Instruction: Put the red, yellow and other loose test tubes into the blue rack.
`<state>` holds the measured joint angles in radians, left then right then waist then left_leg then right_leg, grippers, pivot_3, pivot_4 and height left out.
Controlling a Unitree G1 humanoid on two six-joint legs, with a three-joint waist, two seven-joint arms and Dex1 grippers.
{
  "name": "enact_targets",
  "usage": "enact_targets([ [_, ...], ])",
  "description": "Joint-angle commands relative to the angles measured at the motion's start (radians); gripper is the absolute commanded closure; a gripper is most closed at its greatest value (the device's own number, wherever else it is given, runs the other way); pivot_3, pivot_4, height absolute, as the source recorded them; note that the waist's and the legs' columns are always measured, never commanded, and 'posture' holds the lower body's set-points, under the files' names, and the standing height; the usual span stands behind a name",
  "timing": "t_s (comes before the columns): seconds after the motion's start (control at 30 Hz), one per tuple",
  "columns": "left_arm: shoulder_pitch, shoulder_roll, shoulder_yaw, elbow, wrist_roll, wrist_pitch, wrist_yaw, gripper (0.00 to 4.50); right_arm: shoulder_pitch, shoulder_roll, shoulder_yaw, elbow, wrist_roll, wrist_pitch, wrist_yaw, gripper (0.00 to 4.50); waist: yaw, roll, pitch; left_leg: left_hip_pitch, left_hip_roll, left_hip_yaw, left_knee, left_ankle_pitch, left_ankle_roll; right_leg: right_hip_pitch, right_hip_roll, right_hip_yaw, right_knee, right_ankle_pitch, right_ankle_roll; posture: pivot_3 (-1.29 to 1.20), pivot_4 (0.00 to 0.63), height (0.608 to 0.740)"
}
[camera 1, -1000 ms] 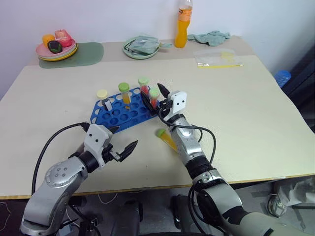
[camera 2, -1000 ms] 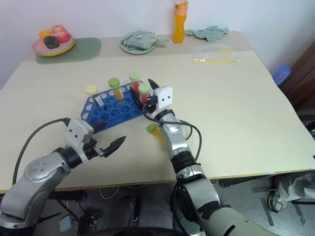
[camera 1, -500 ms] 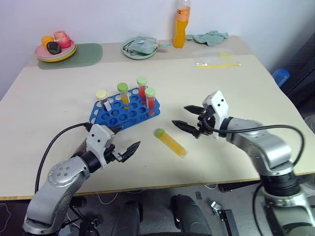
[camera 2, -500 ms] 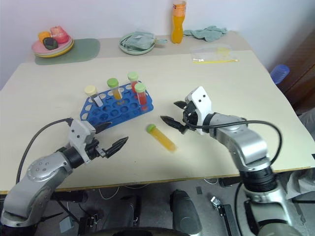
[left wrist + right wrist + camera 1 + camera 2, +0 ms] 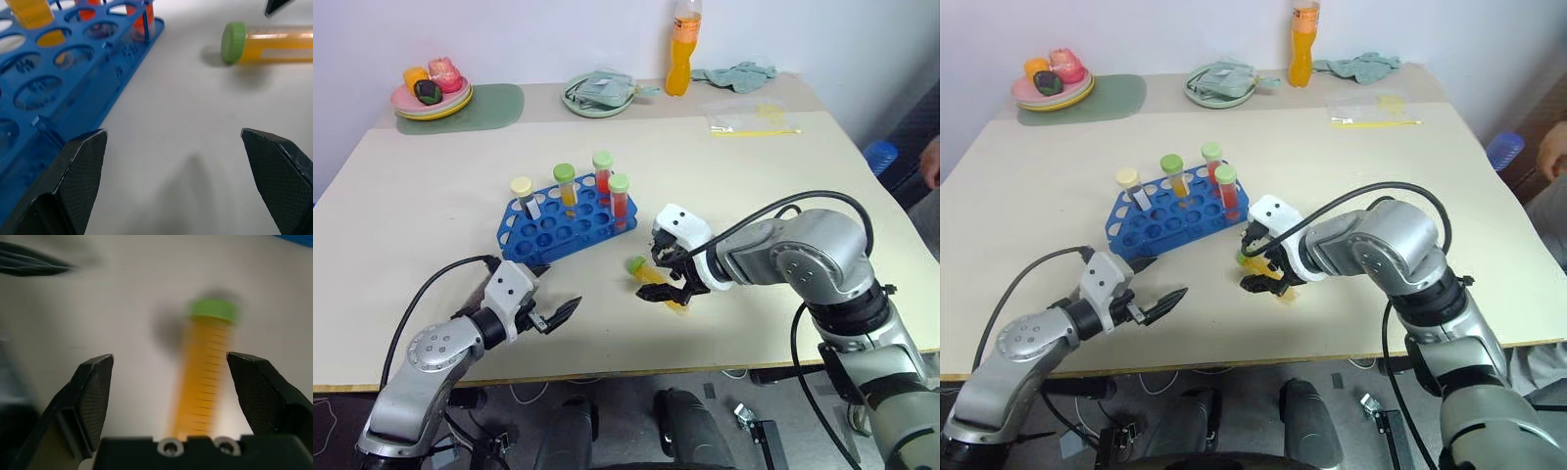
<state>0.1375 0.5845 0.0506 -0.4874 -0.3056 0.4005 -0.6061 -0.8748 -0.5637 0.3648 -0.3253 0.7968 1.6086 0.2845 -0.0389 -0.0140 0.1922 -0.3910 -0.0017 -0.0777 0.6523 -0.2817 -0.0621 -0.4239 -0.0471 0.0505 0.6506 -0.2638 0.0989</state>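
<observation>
Both tools gape wide; right tool (image 5: pixel 663 277) apparently straddles the yellow tube (image 5: pixel 654 281).

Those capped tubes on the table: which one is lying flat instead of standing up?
The yellow tube with the green cap, lying on the table beside the blue rack, under the right gripper. The other four stand upright in the rack.

The setting is an improvised robot test room, not a true laboratory. A plain beige tabletop (image 5: pixel 822 196) stands against a bare white wall. A blue rack (image 5: pixel 558 223) of capped tubes shares it with household items along the far edge: a plate of toy food (image 5: pixel 431 98), an orange drink bottle (image 5: pixel 682 49), a crumpled cloth (image 5: pixel 736 74).
</observation>
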Motion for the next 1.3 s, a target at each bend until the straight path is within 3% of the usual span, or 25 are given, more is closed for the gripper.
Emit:
enact_targets([
  [0.03,0.022,-0.013,-0.001,-0.049,0.008,-0.028,0.011,0.00,-0.035,-0.009,0.021,0.042,0.056,0.006,-0.062,0.43,-0.002,0.000,0.000,0.000,0.000,0.000,0.000,0.000,0.000,0.000,0.000,0.000,0.000,0.000,0.000,0.00,0.150,0.740],
  [0.1,0.030,-0.022,-0.006,-0.055,0.015,-0.029,0.018,0.00,-0.043,-0.009,0.030,0.078,0.099,0.006,-0.102,0.43,-0.003,0.000,0.000,0.000,0.000,0.000,0.000,0.000,0.000,0.000,0.000,0.000,0.000,0.000,0.000,0.00,0.150,0.740],
  [0.2,0.031,-0.032,-0.006,-0.061,0.018,-0.026,0.024,0.00,-0.056,-0.011,0.045,0.118,0.184,0.006,-0.154,1.16,-0.003,0.000,0.000,0.000,0.000,0.000,0.000,0.000,0.000,0.000,0.000,0.000,0.000,0.000,0.000,0.00,0.150,0.740],
  [0.33,0.033,-0.031,-0.002,-0.062,0.020,-0.026,0.022,0.00,-0.062,-0.010,0.052,0.147,0.249,0.006,-0.244,3.16,-0.003,0.000,0.000,0.000,0.000,0.000,0.000,0.000,0.000,0.000,0.000,0.000,0.000,0.000,0.000,0.00,0.150,0.740],
  [0.4,0.034,-0.030,0.003,-0.064,0.018,-0.024,0.022,0.00,-0.068,-0.007,0.031,0.145,0.267,0.006,-0.274,3.76,-0.003,0.000,0.000,0.000,0.000,0.000,0.000,0.000,0.000,0.000,0.000,0.000,0.000,0.000,0.000,0.00,0.150,0.740],
  [0.53,0.040,-0.025,0.015,-0.066,0.016,-0.023,0.021,0.00,-0.077,0.005,-0.028,0.022,0.232,-0.047,-0.226,3.76,-0.003,0.000,0.000,0.000,0.000,0.000,0.000,0.000,0.000,0.000,0.001,0.000,0.000,0.000,0.000,0.00,0.150,0.740],
  [0.73,0.056,-0.028,0.038,-0.073,0.007,-0.018,0.028,0.00,0.085,0.111,-0.113,-0.100,-0.027,-0.731,0.040,3.76,-0.005,-0.001,0.000,0.000,0.001,0.000,-0.001,0.000,0.000,-0.001,0.002,0.000,0.000,0.000,0.000,0.00,0.150,0.740],
  [0.87,0.060,-0.029,0.065,-0.077,-0.006,-0.010,0.034,0.00,0.146,0.299,0.003,0.126,-0.317,-1.183,0.102,3.76,-0.007,-0.001,-0.001,0.000,0.001,0.000,0.000,0.000,0.000,0.000,0.002,0.000,0.000,0.000,0.000,0.00,0.150,0.740],
  [1.0,0.070,-0.029,0.084,-0.091,-0.013,-0.001,0.038,0.00,0.106,0.491,0.008,0.418,-0.441,-1.444,0.132,3.76,-0.011,-0.001,0.000,0.002,0.002,0.001,-0.001,0.000,0.000,-0.001,0.002,0.001,0.003,0.000,-0.001,0.00,0.150,0.740],
  [1.13,0.086,-0.030,0.099,-0.110,-0.018,0.007,0.050,0.00,0.092,0.588,-0.003,0.625,-0.528,-1.576,0.154,3.76,-0.004,-0.001,0.000,0.002,0.002,0.001,-0.001,0.000,0.000,-0.001,0.002,0.001,0.003,0.000,-0.001,0.00,0.150,0.740],
  [1.3,0.107,-0.032,0.118,-0.132,-0.023,0.010,0.057,0.00,0.114,0.629,-0.013,0.712,-0.587,-1.652,0.179,3.76,-0.006,-0.001,0.000,0.001,0.001,0.000,-0.001,0.000,-0.001,-0.001,0.001,0.000,0.002,0.000,-0.001,0.00,0.150,0.740],
])
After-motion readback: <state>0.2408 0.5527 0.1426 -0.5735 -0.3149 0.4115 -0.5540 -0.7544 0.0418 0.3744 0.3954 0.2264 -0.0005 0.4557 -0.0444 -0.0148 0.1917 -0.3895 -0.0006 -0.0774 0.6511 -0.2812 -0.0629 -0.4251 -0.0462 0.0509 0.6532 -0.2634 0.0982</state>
